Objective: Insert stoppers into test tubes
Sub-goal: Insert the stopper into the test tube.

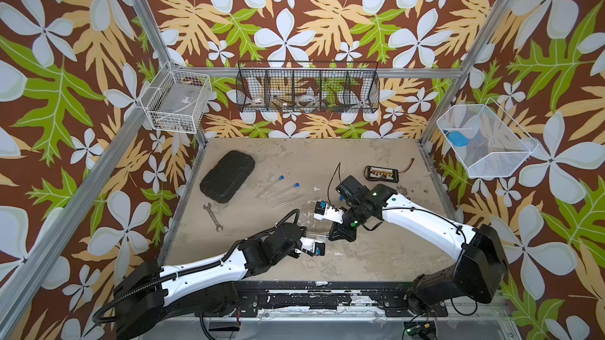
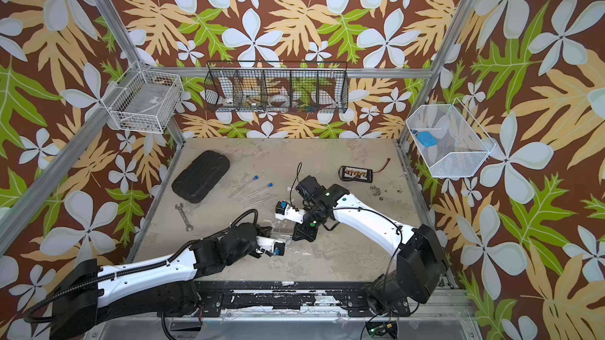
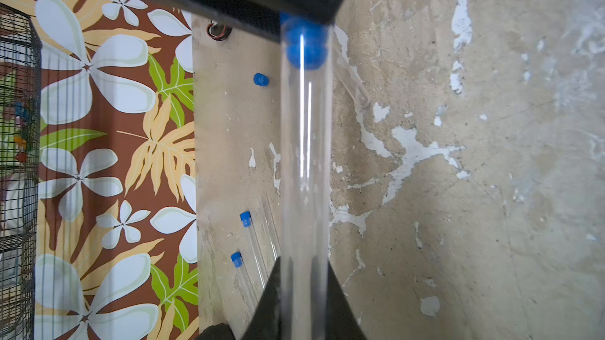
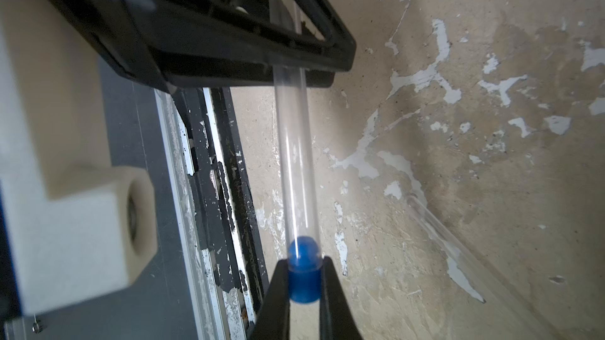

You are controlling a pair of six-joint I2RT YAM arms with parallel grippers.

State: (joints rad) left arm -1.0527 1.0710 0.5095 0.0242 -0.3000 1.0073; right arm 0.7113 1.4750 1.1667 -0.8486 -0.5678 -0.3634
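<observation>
My left gripper point(image 3: 304, 276) is shut on a clear test tube point(image 3: 306, 158) held level above the table. My right gripper point(image 4: 304, 277) is shut on a blue stopper point(image 4: 304, 286), whose rounded tip sits inside that test tube's point(image 4: 294, 158) mouth. In both top views the two grippers meet nose to nose at mid-table, left gripper point(image 1: 307, 233), right gripper point(image 1: 329, 237). Two stoppered tubes point(image 1: 273, 187) point(image 1: 283, 191) and a bare tube point(image 1: 288, 202) lie behind them. A loose stopper point(image 3: 261, 79) lies on the table, and another bare tube point(image 4: 458, 246) lies under the right gripper.
A black case point(image 1: 227, 176) and a grey wrench point(image 1: 213, 217) lie at the left. A connector board point(image 1: 381, 172) sits at the back right. Wire baskets hang on the walls: white point(image 1: 178, 104), black point(image 1: 307, 88), and white point(image 1: 484, 158) holding a light-blue object point(image 1: 457, 138).
</observation>
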